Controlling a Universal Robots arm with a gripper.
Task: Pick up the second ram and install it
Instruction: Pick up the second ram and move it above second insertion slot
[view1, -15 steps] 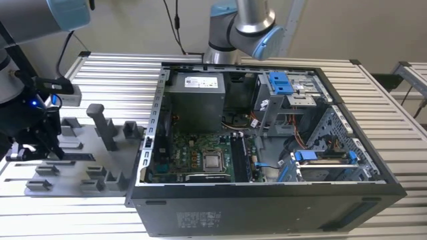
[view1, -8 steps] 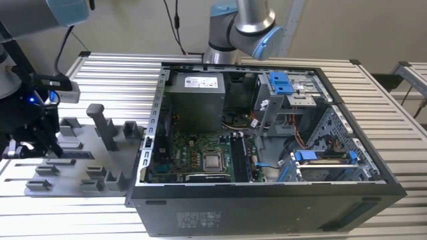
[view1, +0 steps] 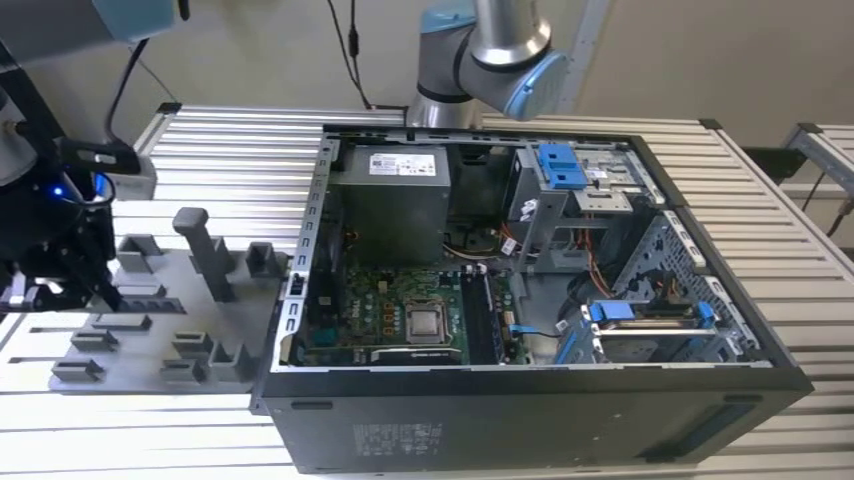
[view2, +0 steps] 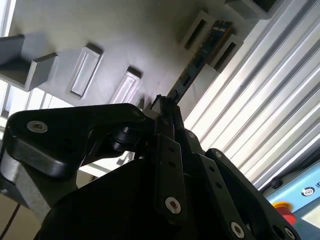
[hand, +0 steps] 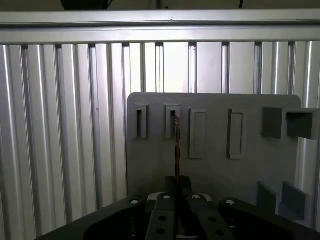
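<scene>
My gripper (view2: 165, 107) is shut on the second ram (view2: 200, 55), a thin dark board with black chips that runs from the fingertips to a slotted holder on the grey holder tray (view2: 115, 35). In the first wrist view the second ram (hand: 176, 145) shows edge-on, reaching from the gripper (hand: 178, 182) to a slot on the tray (hand: 215, 170). Whether its far end sits in the slot or just above it, I cannot tell. In the exterior view the gripper (view1: 56, 290) hangs over the tray (view1: 147, 345) at the exterior view's left.
An open computer case (view1: 534, 400) lies at the middle and right of the exterior view, with the green motherboard (view1: 387, 305), a grey power supply (view1: 390, 200) and blue drive clips (view1: 561, 165) inside. The ribbed metal table (view1: 240, 150) carries upright grey posts (view1: 200, 250) on the tray.
</scene>
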